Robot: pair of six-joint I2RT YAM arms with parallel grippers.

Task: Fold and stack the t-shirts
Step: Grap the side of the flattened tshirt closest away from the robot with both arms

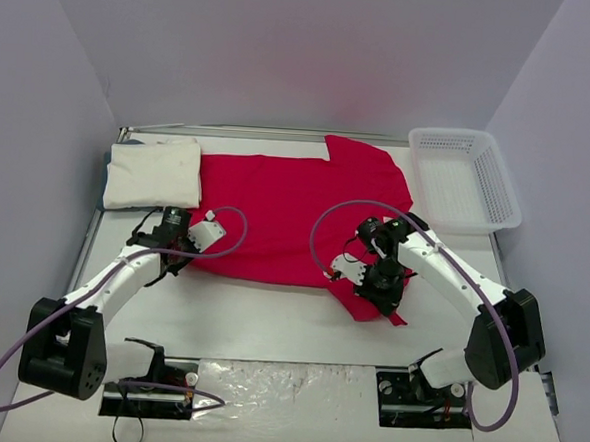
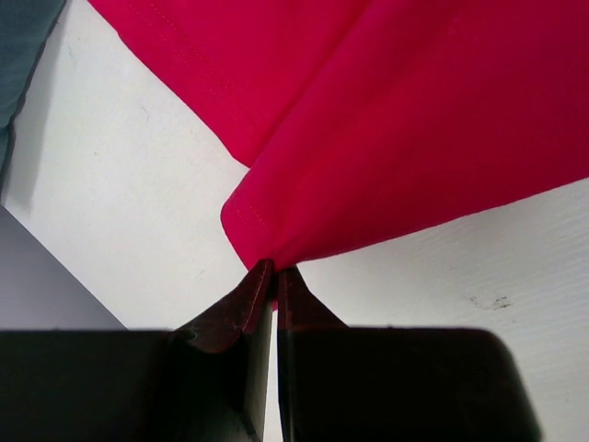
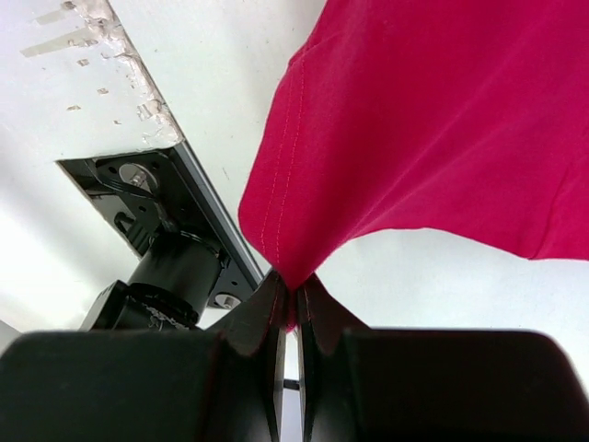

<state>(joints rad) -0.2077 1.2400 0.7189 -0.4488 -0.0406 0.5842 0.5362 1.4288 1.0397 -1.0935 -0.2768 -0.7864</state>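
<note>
Red t-shirt (image 1: 286,205): spread mostly flat on the counter (image 1: 269,320), just left of the basket (image 1: 451,133), with one sleeve close to the basket's left rim.
White t-shirt (image 1: 155,172): a folded rectangle well left of the basket, right against the red shirt's left end.
Left jaws: closed tight, pinching the red shirt's near hem corner, the one farthest from the basket.
Right jaws: closed tight on the other near corner, in front of the basket and to its left.
Handling: we judge the cloth light, limp and prone to sagging. It will drape and drag rather than hold a shape.
Where to hold: we would pinch at stitched corners or hems, both at once, so that the edge stays straight.
Hard to make out: the right arm covers the bunched cloth beneath it. We cannot tell how much fabric sits between either pair of jaws. A grey-blue strip (image 2: 23,55) beside the white shirt is unidentifiable.
</note>
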